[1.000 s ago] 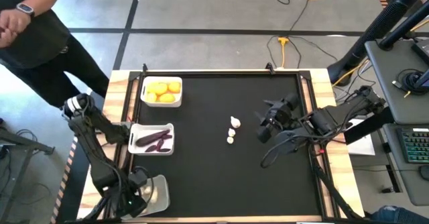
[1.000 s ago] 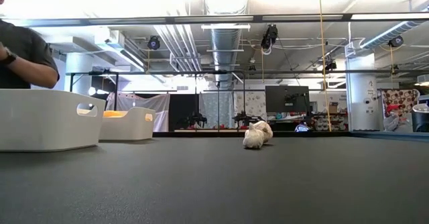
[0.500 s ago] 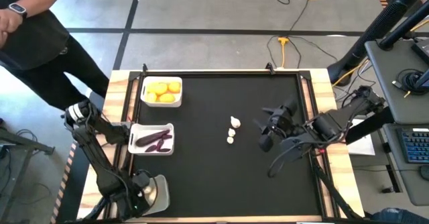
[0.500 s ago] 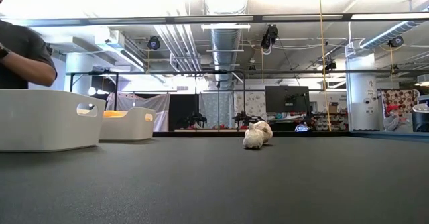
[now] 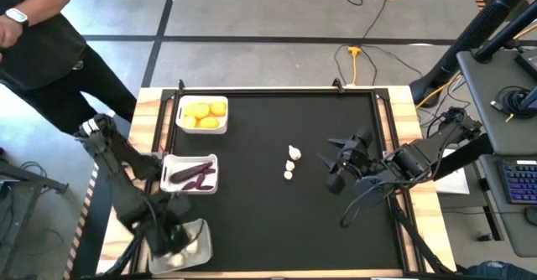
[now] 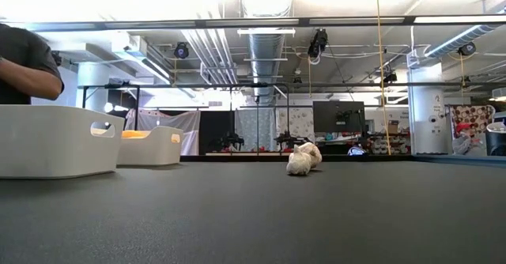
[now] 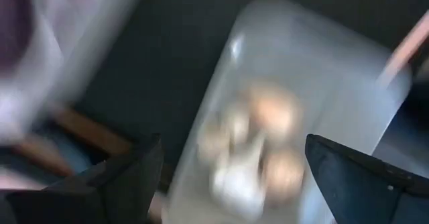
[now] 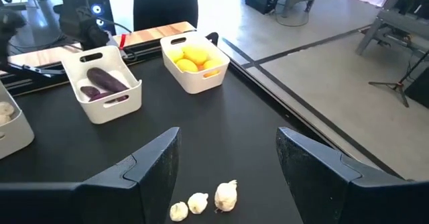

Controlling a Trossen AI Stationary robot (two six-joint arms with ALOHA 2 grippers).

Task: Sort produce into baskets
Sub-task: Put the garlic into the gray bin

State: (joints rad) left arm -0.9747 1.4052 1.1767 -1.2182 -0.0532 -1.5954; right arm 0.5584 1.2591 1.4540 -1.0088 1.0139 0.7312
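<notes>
Table (image 5: 277, 230): black mat w/ wood edge; three baskets lined up along the left arm's side, so each produce type gets its own bin.
Person (image 5: 38, 45): stands off the table's far-left corner, arm bent; not touching anything.
Yellow basket (image 5: 202, 115): white, far end of the row; holds the yellow fruits (image 8: 194, 58). Looks sorted.
Purple basket (image 5: 190, 173): white, middle of row; purple pieces (image 8: 100, 82) lie inside. Looks sorted too.
Clear basket (image 7: 322, 70): near end of row, translucent; garlic bulbs (image 7: 258, 150) already in it, a small cluster (blurred, count unclear).
Left gripper (image 7: 231, 177): right over the clear basket, fingers (image 7: 120, 177) spread wide w/ nothing between them; bulbs sit in the basket between and beyond the fingers. Judgement: spread like this over the bin = a drop-off, not a grab.
Right gripper (image 8: 228, 163): hovers above the mat, right of centre, aimed at the loose garlic; fingers parted, empty.
Loose garlic (image 5: 291, 163): small cluster mid-mat, touching or nearly so, well apart from all baskets. In right wrist view, bulbs (image 8: 201, 202) lie ahead of the jaws and left of the gap's centre, not yet between the fingers.
Progress, est.: mostly done; only this garlic left out.
Next, est.: right arm must go fwd and down to bracket one bulb; bulbs sit close, so nudging a neighbour is a risk.
</notes>
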